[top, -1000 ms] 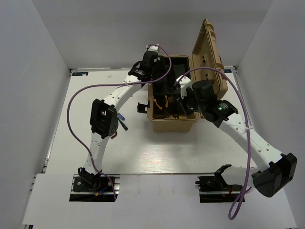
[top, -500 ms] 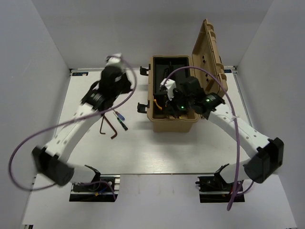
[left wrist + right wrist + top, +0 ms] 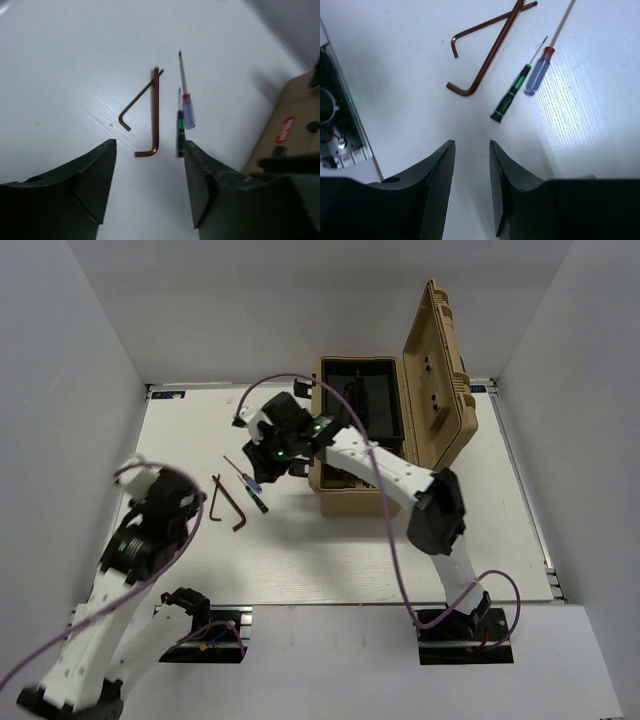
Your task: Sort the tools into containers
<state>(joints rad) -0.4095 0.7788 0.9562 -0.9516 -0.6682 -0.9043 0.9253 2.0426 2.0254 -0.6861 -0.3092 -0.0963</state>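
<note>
Four slim items lie close together on the white bench [image 3: 330,550], just left of the tan toolbox [image 3: 365,502]. They are a large copper-brown hex key [image 3: 156,110], a smaller hex key [image 3: 136,102] meeting it at the long ends, a blue-handled screwdriver [image 3: 188,107] and a green-and-black screwdriver [image 3: 179,132] just beside it. The toolbox stands open with its ribbed lid [image 3: 440,380] upright. Its interior is too dark to read, and seemingly partly covered by the right arm. The right tool [image 3: 472,150] hovers above the bench near the screwdrivers, jaws a narrow gap apart, gripping nothing. The left tool [image 3: 150,145] faces the same group, jaws spread wide and empty.
</note>
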